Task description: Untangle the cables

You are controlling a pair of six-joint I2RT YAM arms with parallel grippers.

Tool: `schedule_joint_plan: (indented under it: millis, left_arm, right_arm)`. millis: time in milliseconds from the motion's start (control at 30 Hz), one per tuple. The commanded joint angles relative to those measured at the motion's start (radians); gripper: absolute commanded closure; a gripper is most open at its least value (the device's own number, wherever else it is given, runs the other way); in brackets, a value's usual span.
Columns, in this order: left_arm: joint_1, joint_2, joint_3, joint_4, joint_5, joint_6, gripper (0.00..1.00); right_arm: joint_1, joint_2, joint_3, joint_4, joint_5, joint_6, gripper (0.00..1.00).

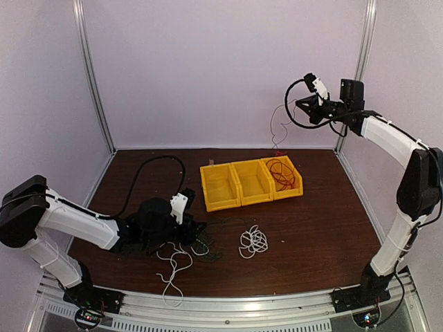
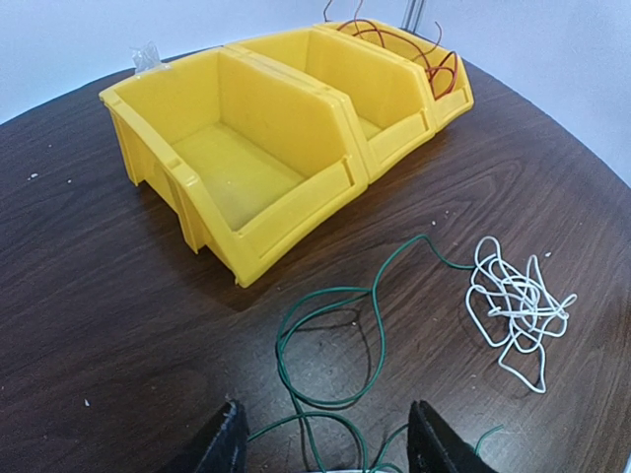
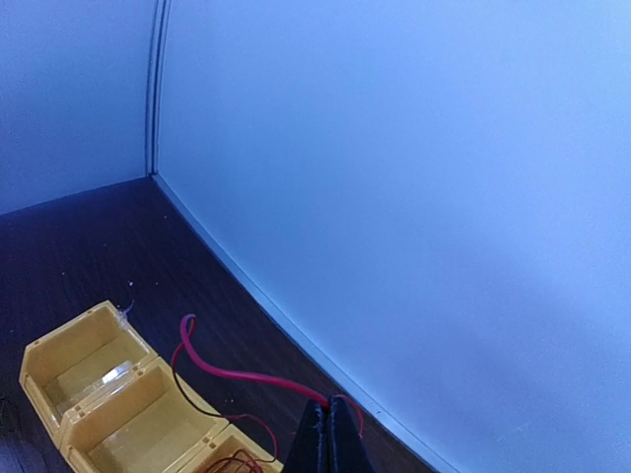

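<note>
**Top view.** The right tool (image 1: 302,105) was raised high at the far right, pressed together on the red cable (image 1: 275,135). The cable's thin tail hung down to a coil lying in the rightmost of three yellow bins (image 1: 220,185). My reading: it was held up so the whole length could hang free of the other cables and settle in that bin.

The left tool (image 1: 196,232) sat low over the table (image 1: 332,207) at the near left. It was at the edge of a loose knot of dark green cable (image 1: 208,249) and a trailing white cable (image 1: 173,266), probably placed there for the next pick. A white bundle (image 1: 254,241) lay apart to the right, in front of the bins.

**Left wrist view.** The left tool (image 2: 325,422) was spread and gripped nothing. Loops of the green cable (image 2: 375,325) lay flat on the table and ran in between its fingers. The cable was thin and limp and crossed over itself. Its far end reached the white bundle (image 2: 518,301), which was a small scribble of tight loops. I could not tell whether the two were threaded together. The bins (image 2: 281,212) stood beyond; the near two were bare, and red loops showed in the farthest.

**Right wrist view.** The right tool (image 3: 330,422) was shut, pinching the red cable (image 3: 246,379). The cable arched away to the left and then dropped toward the bins (image 3: 64,327) below.
</note>
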Motion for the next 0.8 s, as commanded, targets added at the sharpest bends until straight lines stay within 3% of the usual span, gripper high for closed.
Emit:
schedule_joint_plan:
  millis: [0, 133, 400, 767]
  left_arm:
    - [-0.005, -0.018, -0.006, 0.032, -0.015, -0.004, 0.43]
    - [-0.005, -0.009, -0.009, 0.039, -0.011, -0.003, 0.43]
    - [-0.004, 0.045, 0.023, 0.054, 0.009, 0.005, 0.43]
    - [-0.004, 0.034, 0.013, 0.048, 0.002, 0.007, 0.43]
  right_arm:
    - [0.002, -0.142, -0.164, 0.043, -0.069, -0.01, 1.0]
    - [0.007, -0.275, -0.317, 0.07, -0.1, -0.015, 1.0]
    - [0.008, -0.327, -0.364, -0.03, -0.164, -0.009, 1.0]
    - [0.007, -0.097, -0.391, 0.016, -0.086, 0.063, 1.0]
